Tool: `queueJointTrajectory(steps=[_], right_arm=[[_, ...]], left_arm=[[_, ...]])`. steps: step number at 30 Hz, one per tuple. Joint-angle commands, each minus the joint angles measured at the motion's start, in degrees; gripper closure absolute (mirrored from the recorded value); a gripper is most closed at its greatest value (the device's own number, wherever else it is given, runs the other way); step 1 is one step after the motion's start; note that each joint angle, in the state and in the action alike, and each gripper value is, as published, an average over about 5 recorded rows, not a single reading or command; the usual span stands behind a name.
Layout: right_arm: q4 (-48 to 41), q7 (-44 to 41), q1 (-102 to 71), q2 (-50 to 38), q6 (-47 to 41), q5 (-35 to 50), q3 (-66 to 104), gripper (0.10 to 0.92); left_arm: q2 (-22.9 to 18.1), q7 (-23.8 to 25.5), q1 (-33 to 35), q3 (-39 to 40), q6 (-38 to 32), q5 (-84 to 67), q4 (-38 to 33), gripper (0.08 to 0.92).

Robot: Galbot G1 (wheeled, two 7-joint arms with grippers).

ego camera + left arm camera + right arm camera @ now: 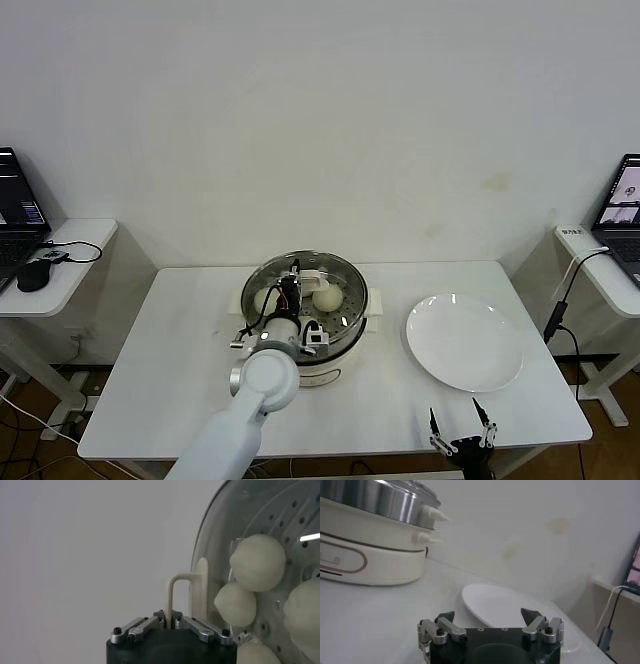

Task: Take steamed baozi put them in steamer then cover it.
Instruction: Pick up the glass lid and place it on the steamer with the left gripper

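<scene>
The steamer (335,352) stands at the table's middle, steel pot on a white base. The clear glass cover (207,540) lies over its opening. Through the glass I see several cream-white baozi (257,562) on the perforated tray; two show in the head view (327,297). My left gripper (170,622) is over the pot (292,290), shut on the cover's cream-white handle (182,592). I cannot tell if the cover rests fully on the rim. My right gripper (462,428) is open and empty near the table's front edge, also seen in the right wrist view (489,617).
A flat white plate (463,340) lies to the right of the steamer, empty; it also shows in the right wrist view (505,605), to the right of the steamer's base (370,555). Side desks with laptops stand at far left and far right, and a cable (560,300) hangs at the right.
</scene>
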Motion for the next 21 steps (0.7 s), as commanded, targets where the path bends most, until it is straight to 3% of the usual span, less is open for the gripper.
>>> queueJointTrajectory(steps=[1, 21], right_arm=[[0.0, 0.0, -0.1, 0.0, 0.0, 0.0, -0.4, 0.203], [-0.1, -0.1, -0.4, -0.4, 0.2, 0.1, -0.8, 0.202]], left_arm=[[-0.9, 0.0, -0.3, 0.3, 0.0, 0.7, 1.6, 0.853], [-1.7, -1.0, -0.2, -0.9, -1.2, 1.8, 2.8, 0.853]])
